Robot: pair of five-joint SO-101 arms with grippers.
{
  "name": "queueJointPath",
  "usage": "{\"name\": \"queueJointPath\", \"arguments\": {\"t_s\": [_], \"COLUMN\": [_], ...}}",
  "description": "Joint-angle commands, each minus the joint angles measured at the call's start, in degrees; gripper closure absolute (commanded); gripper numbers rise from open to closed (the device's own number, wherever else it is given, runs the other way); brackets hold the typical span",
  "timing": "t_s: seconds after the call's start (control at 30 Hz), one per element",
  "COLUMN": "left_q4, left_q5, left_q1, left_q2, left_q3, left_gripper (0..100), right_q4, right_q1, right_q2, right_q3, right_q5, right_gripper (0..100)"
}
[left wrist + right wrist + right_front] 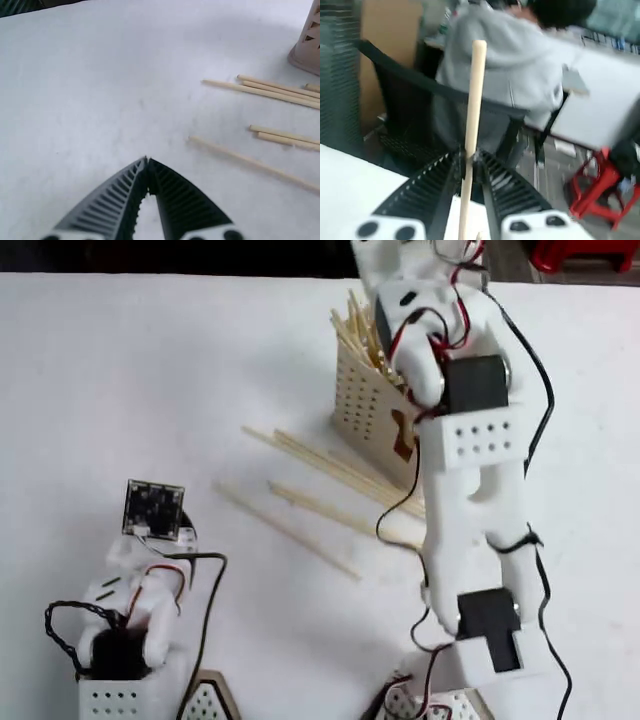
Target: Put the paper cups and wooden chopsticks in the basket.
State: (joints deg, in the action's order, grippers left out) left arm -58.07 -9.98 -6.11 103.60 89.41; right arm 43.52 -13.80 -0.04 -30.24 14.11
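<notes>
A white table (120, 370) bears loose wooden chopsticks (310, 460) lying just beside a perforated basket (365, 405).

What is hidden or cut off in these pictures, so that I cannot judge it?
High view: the right arm partly covers the basket, so its contents are unclear.
Left wrist view: the edge cuts off the basket and the loose chopsticks.
Right wrist view: the edge cuts the held chopstick off behind the right gripper.
</notes>
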Motion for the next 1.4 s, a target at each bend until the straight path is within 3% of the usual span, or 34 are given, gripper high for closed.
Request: {"name": "queueJointPath", "arguments": {"t_s": [0.0, 0.2, 0.4, 0.67, 1.07, 1.37], "left_q4": [1.2, 1.2, 1.2, 1.2, 1.2, 1.3], "left_q5": [-0.4, -0.4, -0.4, -0.4, -0.4, -0.4], "left_q1": [-0.5, -0.5, -0.5, -0.5, -0.5, -2.3], "left_q2": [0.7, 0.7, 0.7, 0.7, 0.7, 0.7], "left_q3": [-0.2, -0.2, -0.2, -0.2, -0.2, -0.2], "left_gripper": [97, 97, 97, 97, 97, 97], "right_q4": [-2.4, -2.5, -1.8, 10.5, 44.4, 48.9], "right_q1": [3.2, 3.6, 3.0, -0.7, -13.2, -13.8], "right_q2": [0.5, 0.6, -1.0, -10.9, -7.4, 9.6], "right_q3": [2.7, 8.4, 8.7, 8.9, 9.1, 9.1], "right_q5": [-4.1, -4.0, -4.5, -3.9, 11.4, 20.5], "right_gripper": [97.9, 96.9, 83.4, 86.9, 87.2, 87.2]}}
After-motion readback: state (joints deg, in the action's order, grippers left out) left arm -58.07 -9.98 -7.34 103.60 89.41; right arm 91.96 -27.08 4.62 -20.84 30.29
